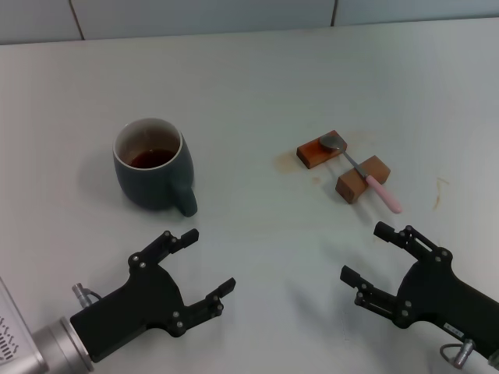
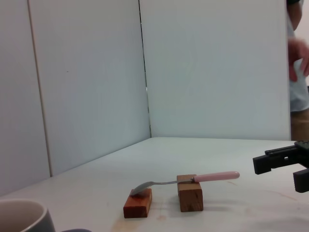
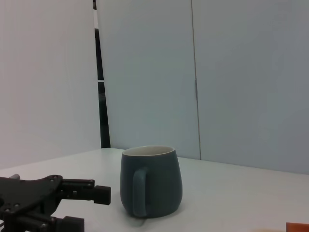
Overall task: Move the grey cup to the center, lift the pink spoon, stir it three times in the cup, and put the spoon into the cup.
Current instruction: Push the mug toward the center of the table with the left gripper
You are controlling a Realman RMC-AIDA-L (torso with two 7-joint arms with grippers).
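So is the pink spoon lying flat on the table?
No, the pink spoon bridges the two brown blocks, raised off the table.

The left claw [image 1: 201, 269] is being shown as a matte black assembly of flat angular links, joined by small silver screws at the pivots. Squared black pads are being carried at the fingertips [image 1: 189, 235]. A brushed silver cylindrical wrist section is being shown behind it, with a small metal ring fitting at the joint. The right claw [image 1: 373, 253] is being shown in the same black finish, with matching screws, a white label strip and a silver ring fitting near its base.
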